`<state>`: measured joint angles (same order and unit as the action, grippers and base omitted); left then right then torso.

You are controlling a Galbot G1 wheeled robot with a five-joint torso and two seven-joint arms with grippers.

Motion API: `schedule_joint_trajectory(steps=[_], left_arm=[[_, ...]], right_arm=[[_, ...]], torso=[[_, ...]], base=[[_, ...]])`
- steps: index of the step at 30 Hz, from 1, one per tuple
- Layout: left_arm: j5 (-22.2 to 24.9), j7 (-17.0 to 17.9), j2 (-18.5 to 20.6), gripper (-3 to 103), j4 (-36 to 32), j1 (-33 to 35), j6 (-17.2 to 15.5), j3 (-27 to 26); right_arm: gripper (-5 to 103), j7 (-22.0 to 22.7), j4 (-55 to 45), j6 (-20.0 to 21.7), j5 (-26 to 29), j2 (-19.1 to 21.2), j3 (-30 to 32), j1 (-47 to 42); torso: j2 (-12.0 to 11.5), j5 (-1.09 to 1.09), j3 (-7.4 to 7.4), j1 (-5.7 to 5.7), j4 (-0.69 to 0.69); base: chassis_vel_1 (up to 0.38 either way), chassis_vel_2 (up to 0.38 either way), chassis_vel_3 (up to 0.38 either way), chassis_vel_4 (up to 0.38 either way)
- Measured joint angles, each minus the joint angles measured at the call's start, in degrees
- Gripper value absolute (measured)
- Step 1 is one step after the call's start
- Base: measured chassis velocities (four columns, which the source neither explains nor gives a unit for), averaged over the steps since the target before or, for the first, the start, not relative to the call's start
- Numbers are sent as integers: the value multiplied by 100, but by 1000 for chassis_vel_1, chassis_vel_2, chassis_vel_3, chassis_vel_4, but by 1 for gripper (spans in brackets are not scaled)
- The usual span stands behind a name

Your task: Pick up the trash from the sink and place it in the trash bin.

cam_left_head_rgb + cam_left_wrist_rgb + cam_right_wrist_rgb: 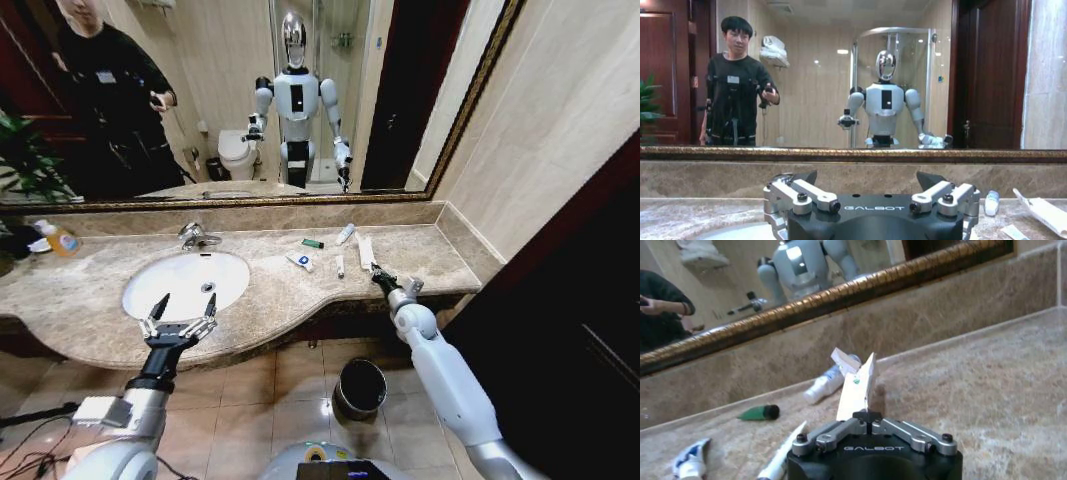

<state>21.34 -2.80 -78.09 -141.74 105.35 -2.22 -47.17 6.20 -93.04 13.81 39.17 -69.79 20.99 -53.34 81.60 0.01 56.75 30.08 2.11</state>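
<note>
Warm, even indoor light, ceiling lamp glare in the mirror [842, 51] — wide-angle bending at edges, soft shadows.

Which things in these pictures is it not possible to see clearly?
- Trash bin inside: head view, too dark to tell contents.
- White wrapper: right wrist view, the right gripper covers its lower end.
- Sink: left wrist view, mostly behind the left gripper.

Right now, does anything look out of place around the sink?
Yes: the trash lies scattered on the marble counter beside the sink, not in it. The right end effector pinches a crumpled white wrapper.
</note>
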Motion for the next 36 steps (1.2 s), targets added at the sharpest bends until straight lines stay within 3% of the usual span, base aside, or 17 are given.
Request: schedule_joint_trajectory(steps=[4,9,17,28,36], left_arm=[[0,0,0,100,0,0,0,0],[0,0,0,100,0,0,0,0],[0,1,0,100,0,0,0,0],[0,0,0,100,0,0,0,0],[0,1,0,100,0,0,0,0]], right_arm=[[0,-189,-254,0,-35,98,116,-113],[0,-772,-824,1,-191,386,468,-575],[0,-1093,-1766,-16,-207,627,874,-1542],[0,-1178,-2779,-200,-276,457,1329,-3015],[0,-1850,-3110,-750,-558,138,1799,-4655]], torso=[[0,-1,0,0,0],[0,-1,0,0,0],[0,-1,-1,0,-1],[0,0,-1,0,-1],[1,-1,-1,-1,-2]], base=[[0,0,0,0],[0,0,0,0],[0,0,0,0],[0,0,0,0],[0,0,0,0]])
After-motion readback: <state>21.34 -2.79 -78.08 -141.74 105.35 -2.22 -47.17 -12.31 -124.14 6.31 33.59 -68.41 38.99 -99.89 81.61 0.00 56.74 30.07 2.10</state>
